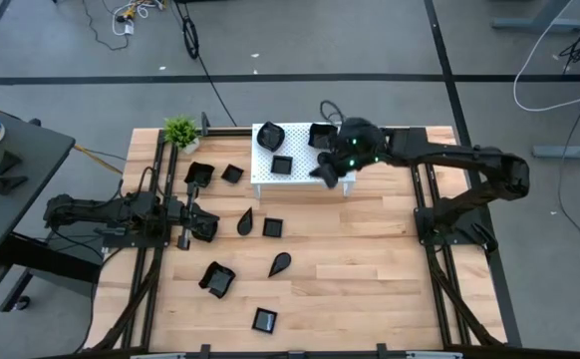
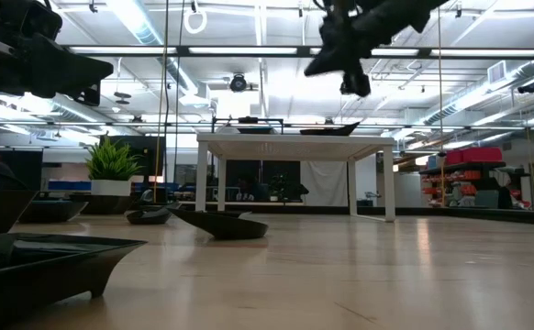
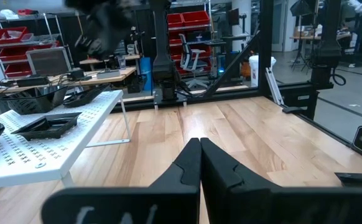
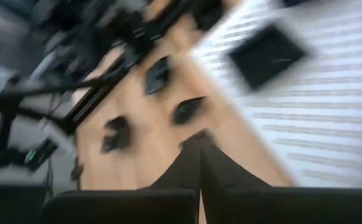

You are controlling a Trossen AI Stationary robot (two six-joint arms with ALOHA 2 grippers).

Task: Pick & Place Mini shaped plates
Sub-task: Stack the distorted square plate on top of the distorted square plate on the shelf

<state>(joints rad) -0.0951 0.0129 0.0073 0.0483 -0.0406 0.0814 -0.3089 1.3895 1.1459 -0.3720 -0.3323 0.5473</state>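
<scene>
Several glossy black mini plates lie on the wooden table: squares (image 1: 272, 227) (image 1: 264, 320), teardrops (image 1: 245, 221) (image 1: 280, 263) and others (image 1: 217, 279) (image 1: 198, 174). Three more rest on the white perforated stand (image 1: 300, 179): two wavy ones (image 1: 270, 133) and a square (image 1: 283, 165) (image 1: 320, 135). My right gripper (image 1: 322, 175) (image 4: 199, 142) hangs shut and empty over the stand's right end, well above its top (image 2: 340, 46). My left gripper (image 1: 210, 224) (image 3: 199, 149) stays shut and empty, level, at the table's left side.
A small green potted plant (image 1: 181, 131) stands at the far left corner, beside the stand. The arms' dark frames run along the table's left (image 1: 155, 249) and right (image 1: 435, 249) sides. Bare wood (image 1: 370, 279) lies at the near right.
</scene>
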